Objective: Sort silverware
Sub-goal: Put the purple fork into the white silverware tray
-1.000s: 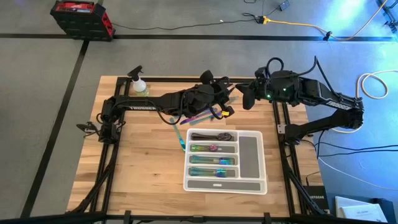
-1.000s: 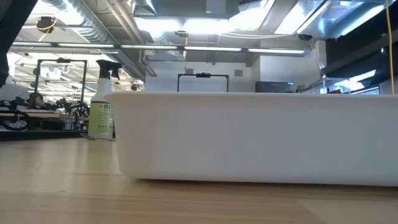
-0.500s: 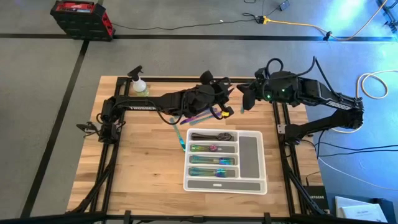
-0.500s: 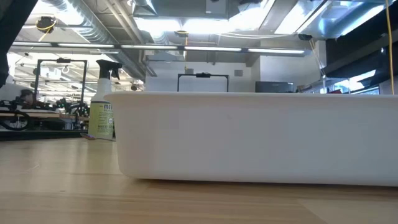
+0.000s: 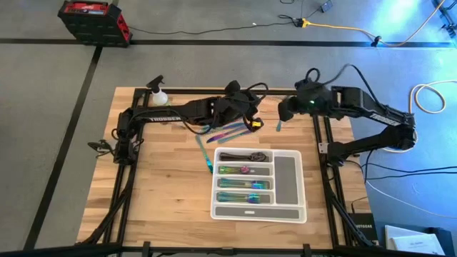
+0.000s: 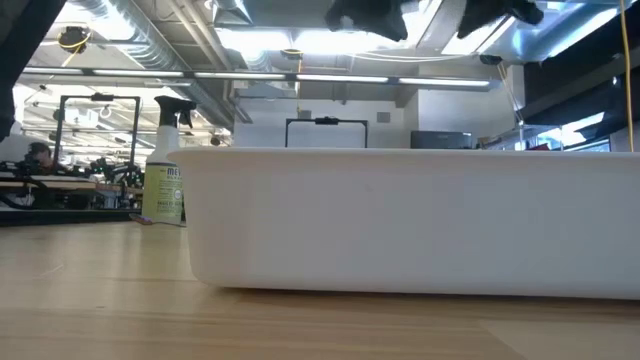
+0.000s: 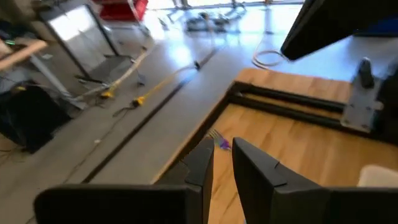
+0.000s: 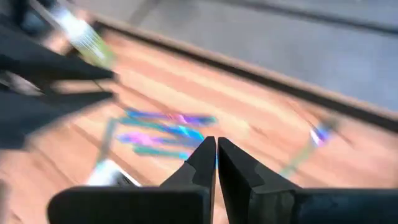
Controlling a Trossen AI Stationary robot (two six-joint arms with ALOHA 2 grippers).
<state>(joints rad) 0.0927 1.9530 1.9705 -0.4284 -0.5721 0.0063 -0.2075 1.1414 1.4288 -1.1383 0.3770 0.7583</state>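
Loose iridescent silverware (image 5: 227, 132) lies on the wooden table just beyond the white compartment tray (image 5: 289, 175), also seen as silverware (image 8: 168, 127) in the right wrist view. The tray's slots hold dark spoons (image 5: 243, 155) and rainbow pieces (image 5: 243, 184). One small blue piece (image 5: 278, 126) lies apart, under my right gripper (image 5: 283, 112), which hangs shut (image 8: 216, 143) above the table with nothing seen in it. My left gripper (image 5: 253, 118) hovers above the pile, nearly shut (image 7: 222, 146), with a purple fork showing on the table beyond its fingertips. My left gripper does not pinch the purple fork between its two fingers. Only the tines (image 7: 216, 135) and neck show beyond the fingertips, and the fingers hide the handle. The fingers slant a little downward toward the table's far right corner, and the fork lies on the table.
A yellow-green spray bottle (image 5: 161, 96) stands at the far left corner, also in the low view (image 6: 165, 175). The tray's white wall (image 6: 400, 220) fills the low view. Black frame rails (image 5: 214, 91) run along the table's edges. Bare wood lies left of the tray.
Both grippers have sunk a little and tipped further downward; their dark shapes now show at the top of the low view, where none showed before. My left gripper has drawn slightly toward the table's far left. Neither has opened or shut.
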